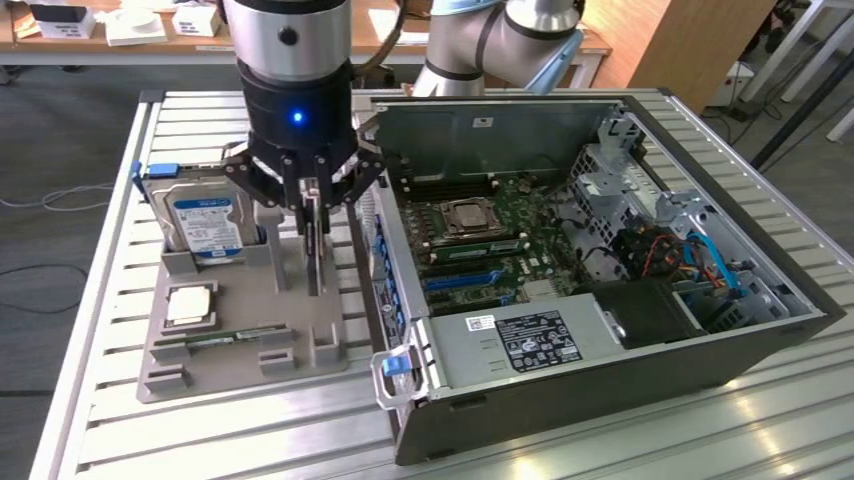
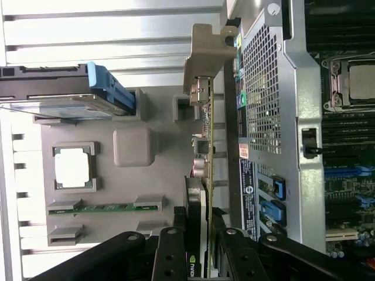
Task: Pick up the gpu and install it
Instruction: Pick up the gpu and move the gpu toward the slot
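Observation:
The gpu (image 1: 314, 262) hangs edge-on above the grey holder tray (image 1: 254, 375), at the side nearest the open computer case (image 1: 747, 345). My gripper (image 1: 314, 215) hangs straight above it, with a finger pressed against each face of the card's upper part. In the wrist view the gpu (image 2: 206, 146) runs away from my gripper (image 2: 199, 240), ending in its grey metal bracket (image 2: 205, 52). The black fingers (image 2: 176, 246) flank its near end. The card's lower edge is up above the tray.
The tray holds a silver hard drive with a blue label (image 1: 203, 222), a processor chip (image 1: 191, 303) and a green memory stick (image 1: 227, 335). Inside the case lie the motherboard with blue slots (image 1: 461, 275) and a grey power supply (image 1: 527, 340).

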